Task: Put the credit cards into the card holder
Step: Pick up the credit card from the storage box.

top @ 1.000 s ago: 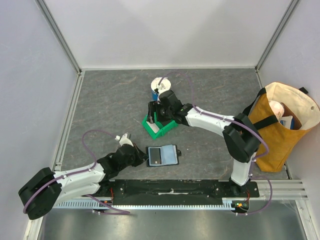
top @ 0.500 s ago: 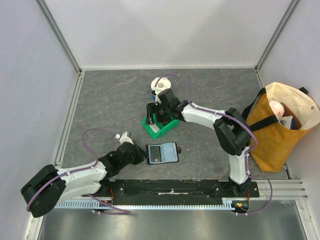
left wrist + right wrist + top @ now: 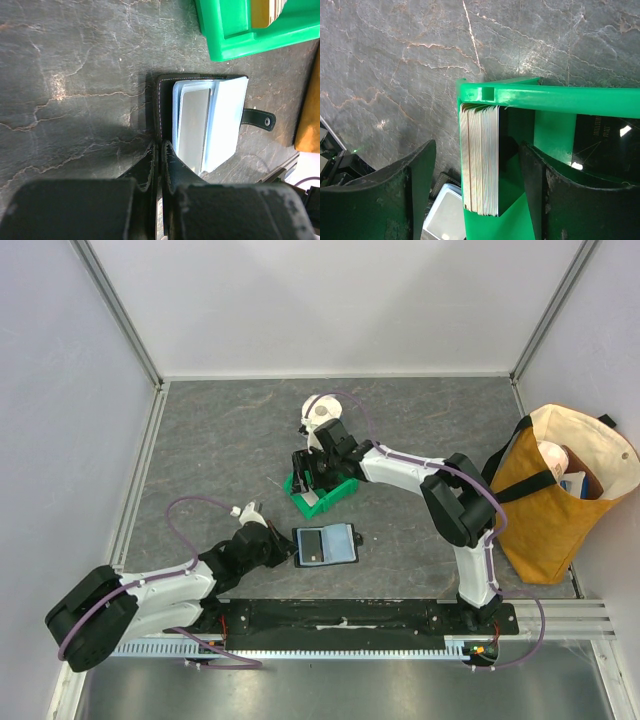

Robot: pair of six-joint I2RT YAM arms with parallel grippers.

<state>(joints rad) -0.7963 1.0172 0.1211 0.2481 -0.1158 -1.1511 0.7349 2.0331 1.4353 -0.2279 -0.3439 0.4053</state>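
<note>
The card holder (image 3: 328,546) lies open on the grey table, bluish pockets up. One dark card (image 3: 194,125) shows in a pocket, and the snap tab (image 3: 260,119) points away from my left gripper. My left gripper (image 3: 160,147) is shut on the left cover edge of the card holder (image 3: 227,115). Several credit cards (image 3: 481,155) stand on edge as a stack in a corner of the green bin (image 3: 550,95). My right gripper (image 3: 479,172) hangs open over that corner. Its left finger is outside the bin wall and its right finger inside, with the stack between them, untouched.
The green bin (image 3: 335,495) sits just behind the card holder. A white and blue cup (image 3: 322,412) stands beyond it. A tan tote bag (image 3: 565,490) leans at the right wall. Metal frame rails run along the table's left edge and front edge.
The right arm has swung a little to the left and its gripper has settled over the bin's card corner. The left gripper and the card holder have stayed put.
</note>
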